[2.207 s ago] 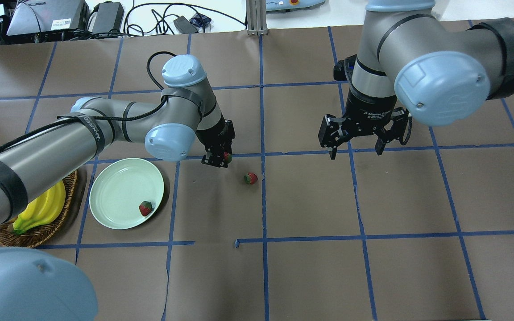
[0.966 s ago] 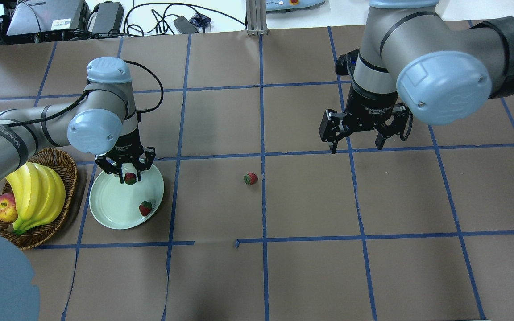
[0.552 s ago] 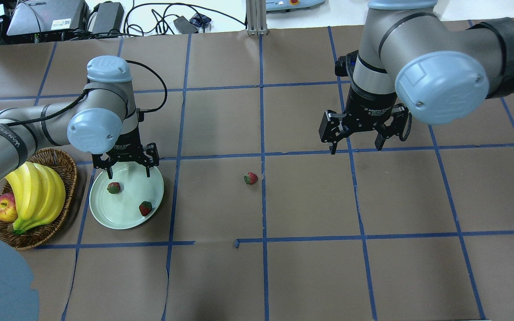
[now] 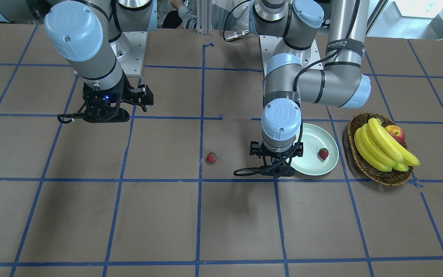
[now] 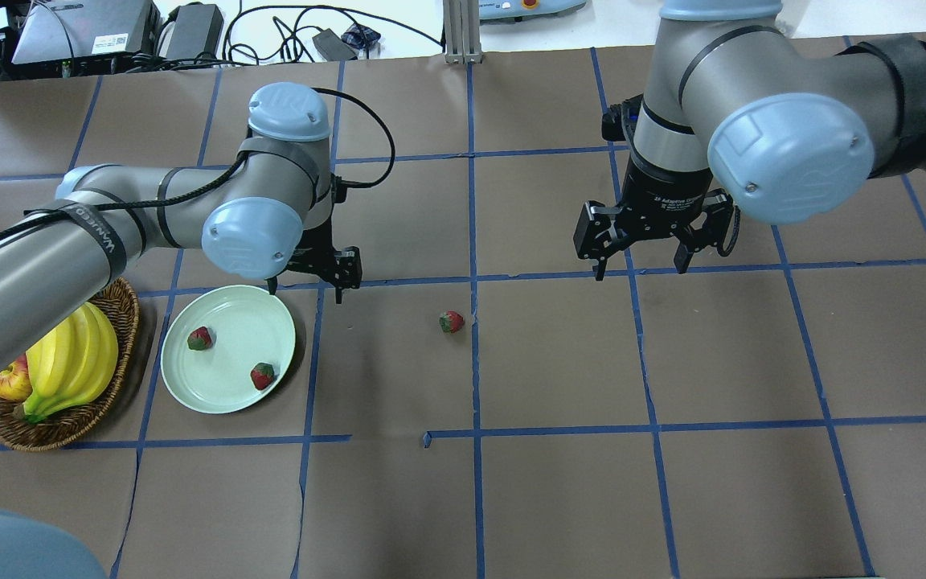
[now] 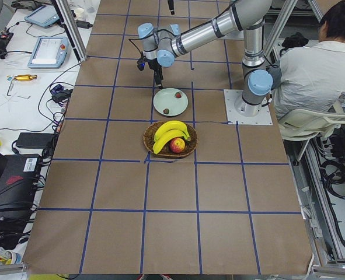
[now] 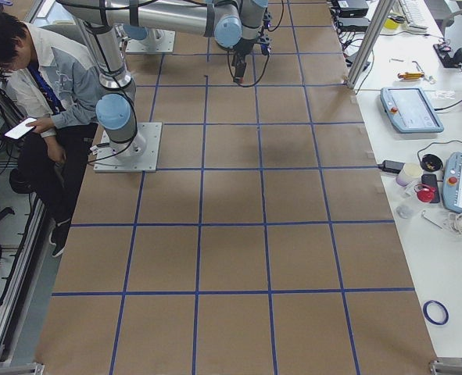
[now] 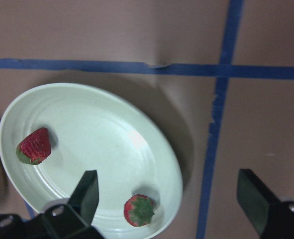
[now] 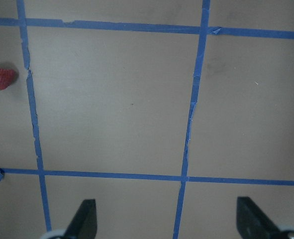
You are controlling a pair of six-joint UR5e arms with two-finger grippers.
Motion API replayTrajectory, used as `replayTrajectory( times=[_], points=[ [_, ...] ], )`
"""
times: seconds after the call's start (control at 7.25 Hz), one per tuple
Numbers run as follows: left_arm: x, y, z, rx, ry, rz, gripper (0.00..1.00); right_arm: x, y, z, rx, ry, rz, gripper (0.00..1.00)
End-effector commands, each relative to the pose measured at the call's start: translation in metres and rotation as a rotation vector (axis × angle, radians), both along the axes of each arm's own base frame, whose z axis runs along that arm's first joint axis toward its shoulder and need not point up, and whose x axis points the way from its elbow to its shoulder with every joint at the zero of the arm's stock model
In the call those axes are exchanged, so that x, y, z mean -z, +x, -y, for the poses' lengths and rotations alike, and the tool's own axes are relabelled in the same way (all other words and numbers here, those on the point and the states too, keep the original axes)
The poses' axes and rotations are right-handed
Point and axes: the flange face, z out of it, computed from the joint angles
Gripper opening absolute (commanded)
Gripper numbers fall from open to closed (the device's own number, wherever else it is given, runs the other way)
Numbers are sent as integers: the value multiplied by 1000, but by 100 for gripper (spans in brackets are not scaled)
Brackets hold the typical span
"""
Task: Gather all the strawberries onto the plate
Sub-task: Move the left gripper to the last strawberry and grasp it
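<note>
Left claw (image 5: 306, 291) is hanging spread and empty just off the plate (image 5: 226, 322) rim, likely readying for the last berry. One strawberry (image 5: 199, 338) and a second strawberry (image 5: 262, 375) are lying apart inside the plate; the third strawberry (image 5: 452, 322) is waiting on the tabletop (image 5: 559, 482), well clear of the plate. Right claw (image 5: 641, 272) is idling spread, farther from the plate

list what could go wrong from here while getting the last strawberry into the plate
1. The loose strawberry lies on the table roughly between the two arms. If the open left gripper and the open right gripper both reach for it, they could collide.
2. The strawberry near the rim of the plate might be knocked out by a drop, or by a nudge from the left gripper, which hangs by the plate's edge.
</note>
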Motion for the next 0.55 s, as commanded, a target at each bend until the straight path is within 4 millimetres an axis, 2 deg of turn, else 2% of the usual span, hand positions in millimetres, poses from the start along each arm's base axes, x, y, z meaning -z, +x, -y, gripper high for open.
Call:
replayTrajectory(
  times=[0.0,0.14,0.41],
  points=[
    [-3,-39,0,247,-28,-234,100,0,-2,1,-9,1,-1,100],
    [1,-57,-6,331,-28,-251,100,-1,-8,3,-15,-5,-36,100],
    [2,-74,-5,392,-74,-302,100,-6,-21,4,-41,-9,-101,100]
  ],
)
